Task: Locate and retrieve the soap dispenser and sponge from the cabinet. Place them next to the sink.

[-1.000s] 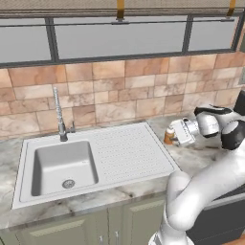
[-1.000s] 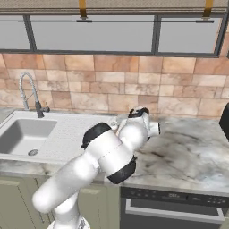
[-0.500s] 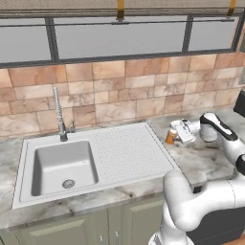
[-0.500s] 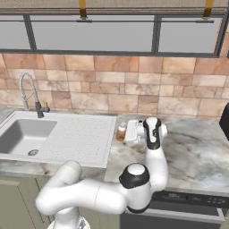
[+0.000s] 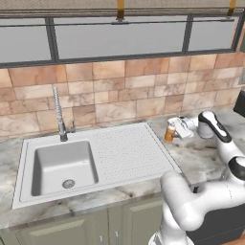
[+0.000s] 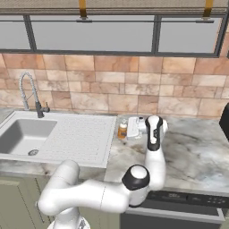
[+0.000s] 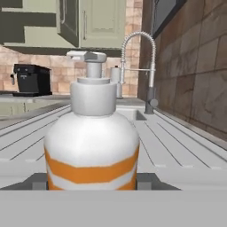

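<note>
The soap dispenser [image 5: 169, 132] stands upright on the tabletop [image 5: 201, 158], just right of the sink [image 5: 124, 153] drainboard. The pincer [image 5: 179, 127] is level with it; base views hide its grip. Hand view adds the faucet [image 7: 142, 66]; fingertips flank the bottle, contact unclear.

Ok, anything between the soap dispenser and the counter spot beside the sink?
Nothing visible. The soap dispenser sits between the fingers of the gripper, upright just past the right edge of the sink drainboard. The marble counter around it looks bare, with no object in the way.
</note>
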### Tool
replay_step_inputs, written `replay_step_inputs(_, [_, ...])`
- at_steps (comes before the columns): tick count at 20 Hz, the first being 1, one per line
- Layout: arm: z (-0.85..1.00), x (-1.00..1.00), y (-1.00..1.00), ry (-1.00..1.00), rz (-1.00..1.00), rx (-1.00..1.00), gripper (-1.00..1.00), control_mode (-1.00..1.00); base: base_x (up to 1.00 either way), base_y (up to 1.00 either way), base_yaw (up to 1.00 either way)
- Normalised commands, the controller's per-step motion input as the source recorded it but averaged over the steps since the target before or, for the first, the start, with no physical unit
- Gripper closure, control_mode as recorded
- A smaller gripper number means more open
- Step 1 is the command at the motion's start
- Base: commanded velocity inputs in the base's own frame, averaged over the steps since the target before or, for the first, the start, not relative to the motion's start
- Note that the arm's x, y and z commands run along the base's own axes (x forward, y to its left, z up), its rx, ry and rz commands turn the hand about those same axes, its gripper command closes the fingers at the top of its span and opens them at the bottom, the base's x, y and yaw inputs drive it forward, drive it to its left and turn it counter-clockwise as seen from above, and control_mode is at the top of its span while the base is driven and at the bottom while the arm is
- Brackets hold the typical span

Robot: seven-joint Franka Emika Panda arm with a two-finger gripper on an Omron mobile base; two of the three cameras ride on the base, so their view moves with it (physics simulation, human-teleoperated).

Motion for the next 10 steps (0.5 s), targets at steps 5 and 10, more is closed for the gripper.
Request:
replay_step_inputs(5, [-0.25,0.07,0.0,-0.07,0.02,-0.05,1.0,-1.0,0.0,0.0,0.0])
replay_step_inputs(10, [-0.37,0.01,0.0,-0.08,0.0,-0.13,1.0,-1.0,0.0,0.0,0.0])
